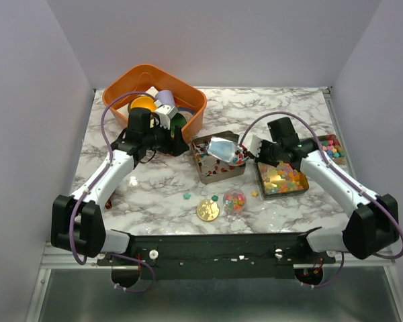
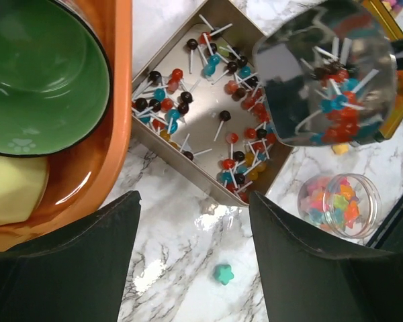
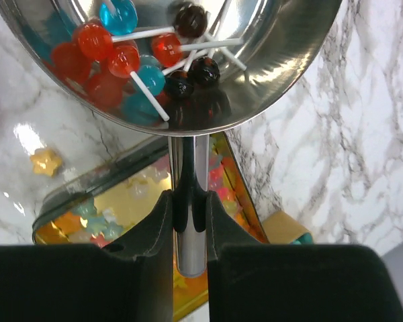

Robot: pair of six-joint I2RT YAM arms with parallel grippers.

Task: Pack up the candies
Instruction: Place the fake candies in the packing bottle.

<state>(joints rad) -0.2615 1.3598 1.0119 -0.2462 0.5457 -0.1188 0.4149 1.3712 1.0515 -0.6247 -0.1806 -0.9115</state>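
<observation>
My right gripper [image 3: 189,198] is shut on the handle of a shiny metal scoop [image 3: 275,74], [image 1: 223,149]. The scoop carries red, blue and dark lollipops [image 3: 121,57] and hangs over a silver tin [image 2: 205,139] of more lollipops [image 2: 245,131]. My left gripper [image 2: 195,198], [image 1: 178,142] is open above the marble beside the orange basket, nothing between its fingers. A loose teal star candy [image 2: 223,273] lies on the table below it. A gold tin [image 1: 302,182] under my right wrist holds star candies [image 1: 281,177].
The orange basket [image 1: 196,107] at the back left holds a green bowl [image 2: 40,67] and cups. A small clear jar [image 1: 234,200] of star candies and a flat gold disc [image 1: 207,210] sit near the front. A box of coloured sweets [image 1: 330,146] stands far right.
</observation>
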